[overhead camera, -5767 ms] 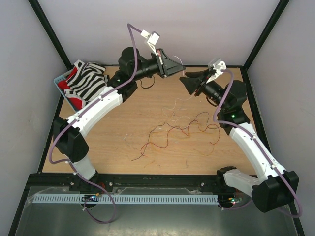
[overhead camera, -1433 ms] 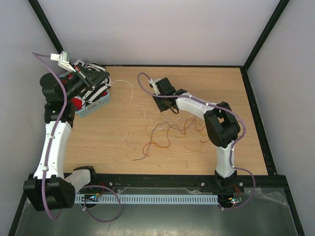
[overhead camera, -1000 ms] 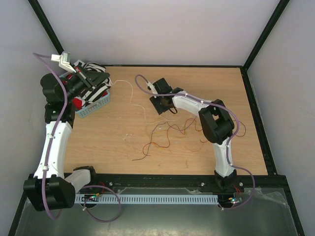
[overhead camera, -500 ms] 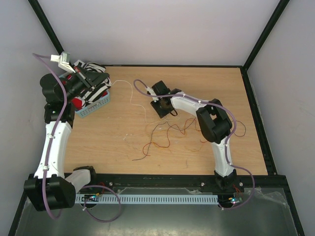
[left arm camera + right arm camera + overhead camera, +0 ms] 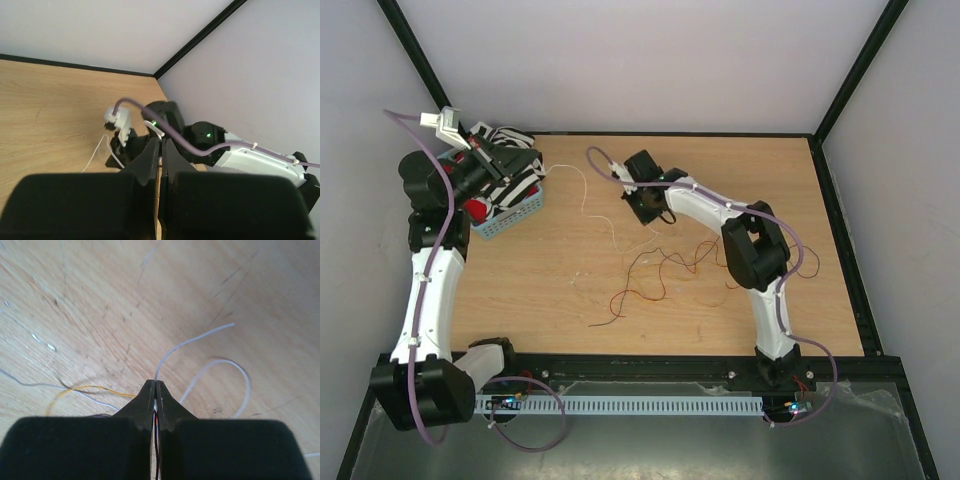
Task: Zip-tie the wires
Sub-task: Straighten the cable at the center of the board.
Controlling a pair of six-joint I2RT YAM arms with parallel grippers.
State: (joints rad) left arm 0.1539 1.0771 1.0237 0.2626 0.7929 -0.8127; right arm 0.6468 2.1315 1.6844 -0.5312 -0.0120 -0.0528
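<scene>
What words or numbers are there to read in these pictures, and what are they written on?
No words, numbers or signs can be read in any view.
Little board at the left arm's base: too small to tell if anything is written.
Striped cloth in the basket: only stripes, no letters.

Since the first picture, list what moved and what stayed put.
Left claw swung left over the basket, drawing a pale wire along. Right claw dropped and shut on the wires; lately it crept a little left. The rest of them mostly stayed.
</scene>
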